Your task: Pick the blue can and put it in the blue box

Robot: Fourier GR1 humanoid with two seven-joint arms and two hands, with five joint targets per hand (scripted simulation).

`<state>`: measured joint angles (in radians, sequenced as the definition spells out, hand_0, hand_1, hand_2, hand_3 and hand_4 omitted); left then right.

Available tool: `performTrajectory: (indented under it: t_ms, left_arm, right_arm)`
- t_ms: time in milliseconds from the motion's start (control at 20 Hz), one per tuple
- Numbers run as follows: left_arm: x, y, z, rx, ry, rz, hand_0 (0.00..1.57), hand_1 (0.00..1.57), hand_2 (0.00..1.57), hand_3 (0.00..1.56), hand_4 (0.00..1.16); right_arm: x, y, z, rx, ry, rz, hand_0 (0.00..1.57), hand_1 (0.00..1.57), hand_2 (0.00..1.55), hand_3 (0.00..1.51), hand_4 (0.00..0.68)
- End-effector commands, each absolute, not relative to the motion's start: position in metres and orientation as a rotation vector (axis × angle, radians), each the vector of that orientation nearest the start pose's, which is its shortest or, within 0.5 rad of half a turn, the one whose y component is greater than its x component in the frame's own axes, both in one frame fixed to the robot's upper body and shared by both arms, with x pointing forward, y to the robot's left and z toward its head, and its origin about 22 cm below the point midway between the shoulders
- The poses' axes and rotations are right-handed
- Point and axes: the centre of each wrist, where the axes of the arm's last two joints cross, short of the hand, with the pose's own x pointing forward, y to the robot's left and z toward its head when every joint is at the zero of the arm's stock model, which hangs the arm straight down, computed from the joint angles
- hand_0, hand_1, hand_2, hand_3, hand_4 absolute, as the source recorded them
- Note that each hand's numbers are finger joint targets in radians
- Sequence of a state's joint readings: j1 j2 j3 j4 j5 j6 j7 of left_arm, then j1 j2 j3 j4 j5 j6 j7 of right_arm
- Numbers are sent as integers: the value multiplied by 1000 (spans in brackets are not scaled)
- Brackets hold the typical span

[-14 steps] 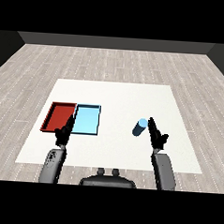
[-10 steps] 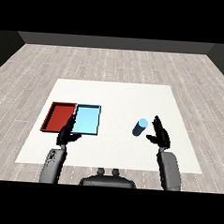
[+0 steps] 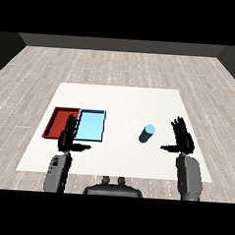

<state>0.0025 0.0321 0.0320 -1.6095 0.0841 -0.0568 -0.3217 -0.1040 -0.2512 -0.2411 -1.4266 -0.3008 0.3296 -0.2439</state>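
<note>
The blue can (image 3: 147, 133) stands on the white table (image 3: 120, 105), right of centre. My right hand (image 3: 181, 138) is to the can's right, a clear gap apart, open with fingers spread and thumb pointing left toward it. The light blue tray (image 3: 91, 125) lies left of centre with the red tray (image 3: 61, 122) touching its left side. My left hand (image 3: 69, 136) hovers open over the near edges of the two trays, fingers straight, holding nothing.
Beyond the table's edges a grey wood-plank floor (image 3: 122, 70) spreads out. Bare table surface lies between the blue tray and the can and behind both.
My right hand has drawn away to the right of the can and spread open. The left hand has barely shifted over the trays. The can has not moved.
</note>
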Motion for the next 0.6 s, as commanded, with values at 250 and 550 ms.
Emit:
performTrajectory:
  t_ms: [250,550]
  left_arm:
    - [239,241,-20,-117,-2023,62,0,0,0,0,0]
    - [256,228,-4,-103,-1994,64,0,0,0,0,0]
  right_arm:
    - [273,-370,5,202,-1884,-8,0,0,0,0,0]
    - [281,-363,11,159,-1858,7,0,0,0,0,0]
